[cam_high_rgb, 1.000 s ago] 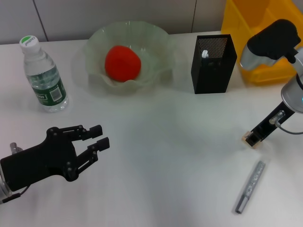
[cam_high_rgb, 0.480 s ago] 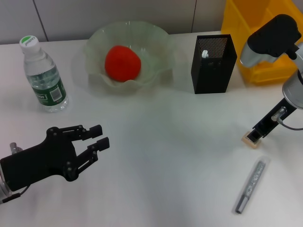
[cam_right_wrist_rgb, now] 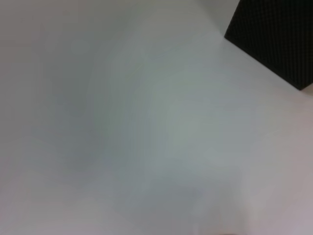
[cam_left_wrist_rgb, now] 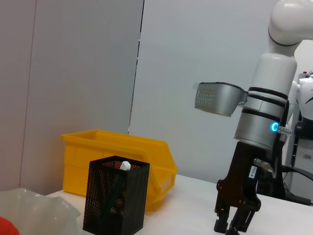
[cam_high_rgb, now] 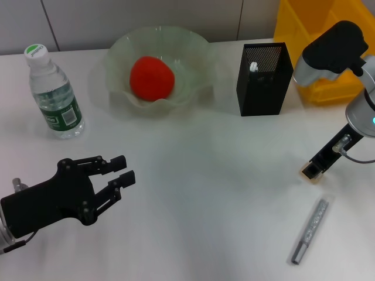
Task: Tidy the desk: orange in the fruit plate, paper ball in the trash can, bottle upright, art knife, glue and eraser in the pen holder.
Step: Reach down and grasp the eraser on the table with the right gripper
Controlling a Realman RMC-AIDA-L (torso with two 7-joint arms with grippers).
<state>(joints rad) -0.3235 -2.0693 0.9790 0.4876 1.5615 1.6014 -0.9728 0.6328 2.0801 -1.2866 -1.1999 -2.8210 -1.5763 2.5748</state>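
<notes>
The orange [cam_high_rgb: 151,77] lies in the fruit plate [cam_high_rgb: 193,42] at the back. To its left the bottle [cam_high_rgb: 54,93] stands upright. Right of the plate is the pen holder [cam_high_rgb: 263,82], with a white-tipped item [cam_high_rgb: 254,66] sticking up inside. Behind my right arm sits the trash can [cam_high_rgb: 287,26]. My right gripper [cam_high_rgb: 309,171] points down at the table with its tip on the beige eraser [cam_high_rgb: 304,171]. The silver art knife [cam_high_rgb: 310,231] lies just in front of it. At the front left my left gripper [cam_high_rgb: 122,170] hovers open and holds nothing. The paper ball is out of view.
The left wrist view shows the pen holder [cam_left_wrist_rgb: 115,200], the trash can [cam_left_wrist_rgb: 107,147] behind it and my right gripper [cam_left_wrist_rgb: 232,226] farther off. The right wrist view shows white tabletop and a corner of the pen holder [cam_right_wrist_rgb: 279,39].
My right gripper rose slightly off the eraser half a second ago and has come back down onto it. The left arm has not moved.
</notes>
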